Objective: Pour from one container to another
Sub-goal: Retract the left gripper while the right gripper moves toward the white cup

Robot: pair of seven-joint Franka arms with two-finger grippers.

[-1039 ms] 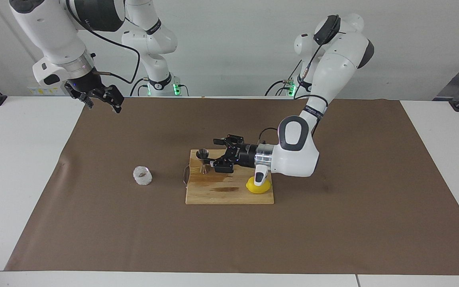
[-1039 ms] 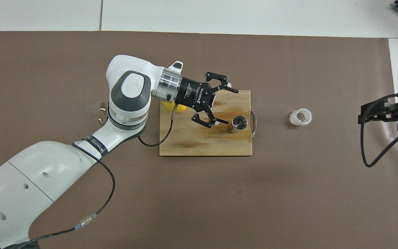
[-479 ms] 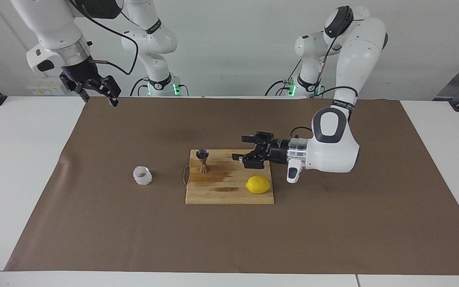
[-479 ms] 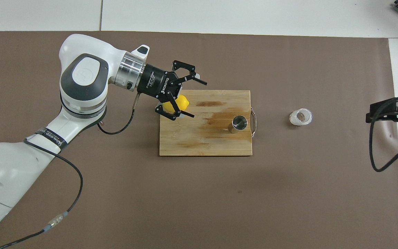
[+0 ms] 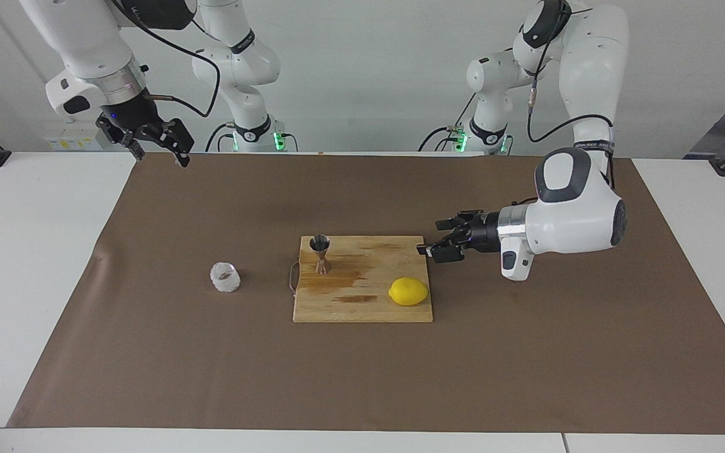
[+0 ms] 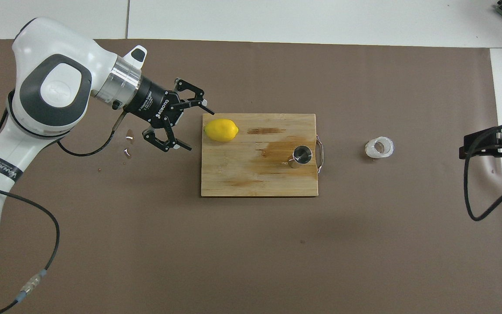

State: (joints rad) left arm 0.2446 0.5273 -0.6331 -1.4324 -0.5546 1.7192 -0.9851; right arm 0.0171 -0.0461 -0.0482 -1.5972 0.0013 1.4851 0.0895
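While the overhead view cuts off the right gripper [image 5: 160, 148] at its edge, the facing view shows it raised, fingers spread, empty. The left gripper [image 6: 190, 127], wide, hangs beside the board [image 6: 242, 179]. The jigger [image 5: 320, 253] stands on the board; the cup [image 5: 225, 277] sits on the brown mat [image 5: 211, 352].
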